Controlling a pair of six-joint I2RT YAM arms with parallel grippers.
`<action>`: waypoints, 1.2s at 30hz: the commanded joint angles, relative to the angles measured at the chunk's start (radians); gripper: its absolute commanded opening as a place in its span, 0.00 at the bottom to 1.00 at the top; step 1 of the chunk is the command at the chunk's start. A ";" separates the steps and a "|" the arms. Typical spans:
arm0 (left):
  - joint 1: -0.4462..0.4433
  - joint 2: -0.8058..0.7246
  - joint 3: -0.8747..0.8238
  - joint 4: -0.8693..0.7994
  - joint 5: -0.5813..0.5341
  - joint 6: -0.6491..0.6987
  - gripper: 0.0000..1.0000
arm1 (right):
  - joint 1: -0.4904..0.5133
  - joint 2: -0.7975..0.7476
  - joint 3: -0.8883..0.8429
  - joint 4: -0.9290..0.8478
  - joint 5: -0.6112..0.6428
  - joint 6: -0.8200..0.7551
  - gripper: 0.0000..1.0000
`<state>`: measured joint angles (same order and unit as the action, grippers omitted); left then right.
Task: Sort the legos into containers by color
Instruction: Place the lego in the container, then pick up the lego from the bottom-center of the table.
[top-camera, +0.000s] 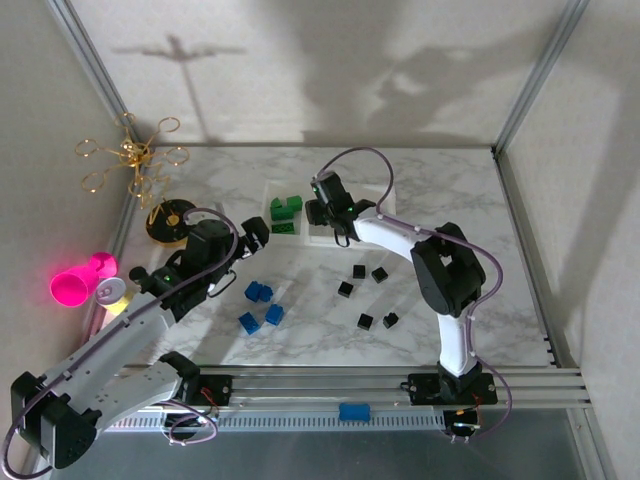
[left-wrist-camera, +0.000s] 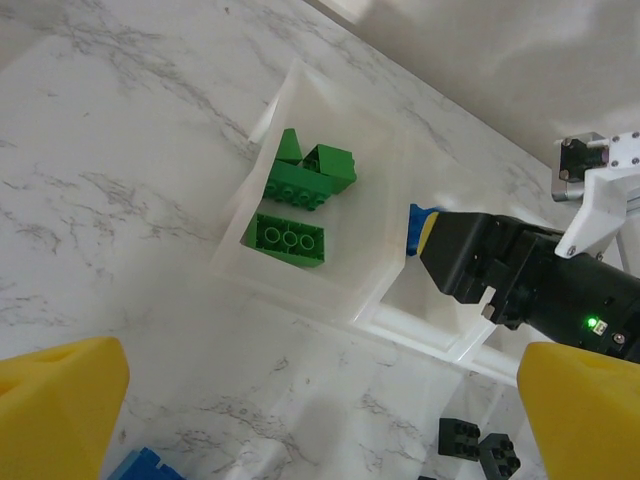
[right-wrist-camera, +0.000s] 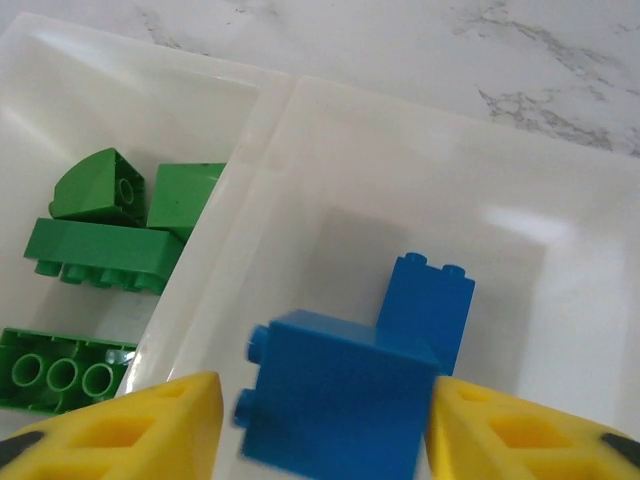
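Reaching forward, right arm (top-camera: 385, 232) over middle tray (right-wrist-camera: 400, 150).

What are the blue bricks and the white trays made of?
The square blue studded bricks look like hard, smooth plastic: crisp edges, moulded studs, soft sheen. The square milky-white trays seem thin glossy plastic: light shines through their walls.
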<state>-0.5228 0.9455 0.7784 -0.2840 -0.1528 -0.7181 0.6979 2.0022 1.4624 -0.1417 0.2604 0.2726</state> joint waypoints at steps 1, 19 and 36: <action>-0.003 -0.002 0.030 0.017 0.010 0.014 1.00 | 0.002 0.011 0.048 -0.016 0.022 -0.030 0.59; -0.003 -0.141 -0.001 -0.095 0.012 0.012 1.00 | 0.174 -0.322 -0.250 -0.019 -0.019 0.054 0.70; -0.003 -0.285 -0.042 -0.290 -0.066 -0.045 1.00 | 0.543 -0.309 -0.416 0.001 -0.055 0.339 0.79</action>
<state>-0.5228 0.6853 0.7361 -0.5083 -0.1806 -0.7456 1.2213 1.6550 1.0588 -0.1600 0.2104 0.5278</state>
